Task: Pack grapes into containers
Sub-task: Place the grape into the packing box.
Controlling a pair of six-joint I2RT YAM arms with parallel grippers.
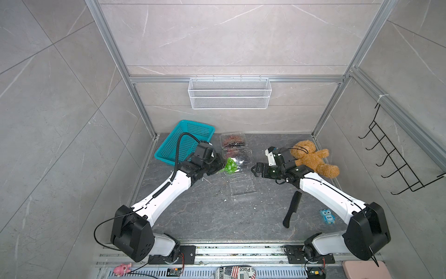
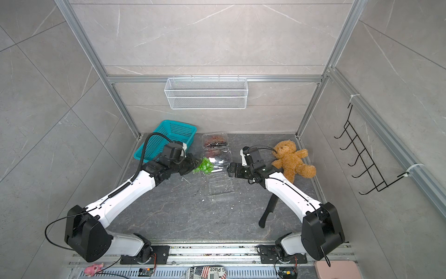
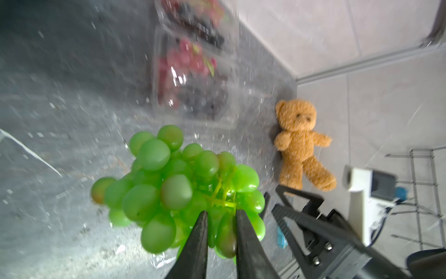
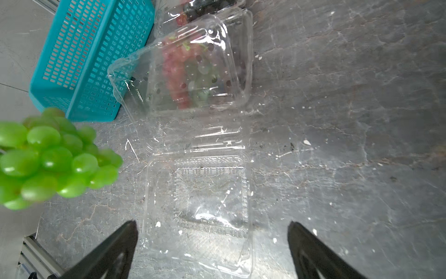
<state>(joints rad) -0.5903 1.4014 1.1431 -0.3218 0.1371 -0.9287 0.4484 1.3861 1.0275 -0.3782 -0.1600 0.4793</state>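
Up close, left arm and right arm reach in from the near rail. Grey marbled walls box us in; dark veined table, speckled with white crumbs. Teal basket far left, bear far right. 3 clear containers down the middle: 2 hold red and dark grapes, nearest open container has its lid raised. Now the left gripper is clamped on green grapes, lifted just left of it. The right gripper is spread wide, hovering beside it.

High stereo pair; wrists near grapes
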